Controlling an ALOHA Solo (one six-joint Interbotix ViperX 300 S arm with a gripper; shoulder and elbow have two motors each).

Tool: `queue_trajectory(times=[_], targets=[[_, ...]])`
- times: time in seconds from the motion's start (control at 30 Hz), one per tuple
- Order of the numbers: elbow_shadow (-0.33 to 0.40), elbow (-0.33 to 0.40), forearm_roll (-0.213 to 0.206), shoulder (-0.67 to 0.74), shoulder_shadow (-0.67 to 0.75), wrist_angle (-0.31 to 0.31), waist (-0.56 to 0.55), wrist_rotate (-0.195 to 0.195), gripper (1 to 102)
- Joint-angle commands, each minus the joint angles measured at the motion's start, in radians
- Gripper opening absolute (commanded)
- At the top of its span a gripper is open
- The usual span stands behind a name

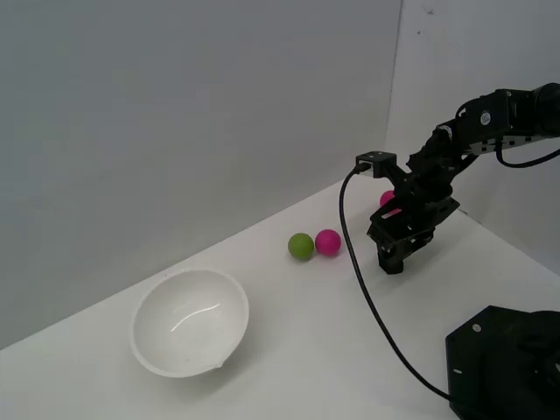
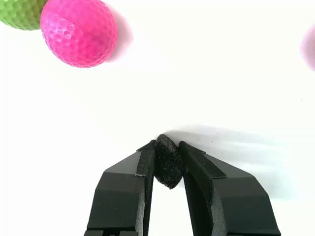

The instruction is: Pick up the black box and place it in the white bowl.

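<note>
Hand (image 2: 168, 160) clamped on black box (image 2: 169, 168), box pinched between fingertips, near table (image 2: 197, 73).

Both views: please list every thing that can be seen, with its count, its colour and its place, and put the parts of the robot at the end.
White bowl: one, glossy white, on the table toward the exterior view's left, upright, nothing seen inside.
Green ball: one, green, on the table near the middle, touching the pink ball beside it.
Pink ball: one, pink, at the exterior view's right of the green ball.
Second pink ball: one, pink, farther back, partly hidden behind the arm.
Black box: one, matte black, between the two fingers, just over the table.
Table: one, white, under everything.
Black base: one, black, at the lower corner on the exterior view's right.
Cable: one, black, from the wrist down to the base.
Gripper: one, black, closed on the black box.
</note>
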Motion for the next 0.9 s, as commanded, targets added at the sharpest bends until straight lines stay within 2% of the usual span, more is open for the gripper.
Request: queue_trajectory(times=[0.0,0.6,0.87], targets=[[0.003,0.008,-0.009,0.020,0.026,0.012,-0.003,0.005,3],[-0.003,-0.002,-0.009,0.109,0.114,0.051,-0.029,0.005,3],[-0.048,-0.046,-0.009,0.149,0.155,0.086,-0.031,0.005,3]])
